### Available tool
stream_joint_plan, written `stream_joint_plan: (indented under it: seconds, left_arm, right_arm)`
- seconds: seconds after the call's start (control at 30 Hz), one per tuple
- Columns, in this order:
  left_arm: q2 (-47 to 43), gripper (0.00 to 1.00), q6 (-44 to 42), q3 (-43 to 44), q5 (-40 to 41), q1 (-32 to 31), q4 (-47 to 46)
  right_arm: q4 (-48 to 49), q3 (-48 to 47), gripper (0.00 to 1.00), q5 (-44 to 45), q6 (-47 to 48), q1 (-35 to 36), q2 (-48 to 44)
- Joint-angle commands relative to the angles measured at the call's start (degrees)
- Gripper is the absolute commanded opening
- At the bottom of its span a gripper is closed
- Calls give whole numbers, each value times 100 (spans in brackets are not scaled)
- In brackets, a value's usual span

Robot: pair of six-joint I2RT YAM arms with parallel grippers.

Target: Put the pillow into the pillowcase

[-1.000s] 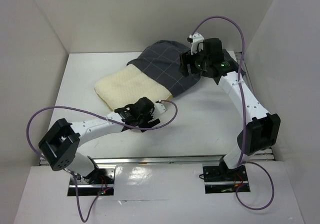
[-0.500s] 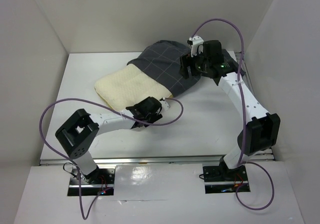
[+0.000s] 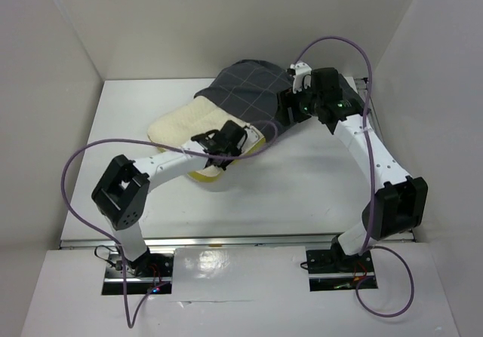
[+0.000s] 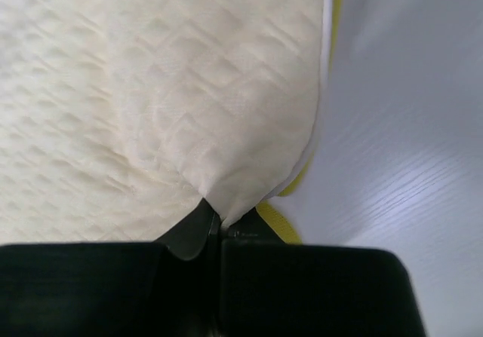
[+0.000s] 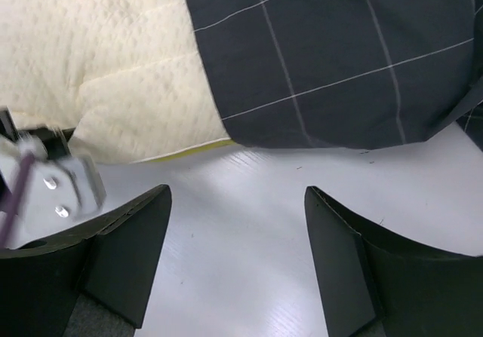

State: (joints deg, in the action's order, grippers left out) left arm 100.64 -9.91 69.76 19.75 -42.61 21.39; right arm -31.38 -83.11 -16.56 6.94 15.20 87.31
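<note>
The cream-yellow pillow [image 3: 177, 126] lies at the table's middle left, its far right end inside the dark grey grid-lined pillowcase [image 3: 241, 88]. My left gripper [image 3: 226, 145] is shut on the pillow's near right corner, which is raised so that the yellow side band [image 3: 202, 175] shows. In the left wrist view the pillow [image 4: 151, 88] bunches into the shut left gripper [image 4: 215, 220]. My right gripper [image 3: 290, 109] hangs open at the pillowcase's near edge. In the right wrist view the right gripper [image 5: 238, 228] is over bare table, just short of the pillowcase [image 5: 339, 50] and the pillow [image 5: 98, 73].
White walls enclose the table [image 3: 317, 179] on the left, back and right. A purple cable [image 3: 75, 163] loops out from the left arm and another [image 3: 332, 32] arches over the right arm. Part of the left arm [image 5: 64, 186] shows in the right wrist view.
My left gripper moved onto the pillow's near right corner, shut on it and raised it. My right gripper shifted slightly toward the table's near side, off the pillowcase, and stays open.
</note>
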Motion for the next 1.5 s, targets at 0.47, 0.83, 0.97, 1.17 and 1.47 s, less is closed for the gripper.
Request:
stream_joint_plan:
  seconds: [0.47, 0.83, 0.97, 1.17, 1.47]
  left_arm:
    - [-9, 0, 1105, 4941, -3529, 1633, 1561]
    - [-9, 0, 1158, 5716, -4312, 1686, 1913]
    - [-9, 0, 1158, 5918, -4365, 1686, 2019]
    - [-316, 0, 1053, 5489, -4313, 1739, 2011]
    - [-712, 0, 886, 3643, -3462, 1686, 895]
  right_arm:
    - [263, -425, 55, 302, -70, -131, -30]
    - [756, -1461, 71, 882, -570, -131, 1296]
    - [861, -1954, 71, 1135, -641, -79, 1868]
    - [783, -2472, 12, 1454, -396, -26, 2238]
    - [-174, -2956, 0, 295, -158, 184, 1651]
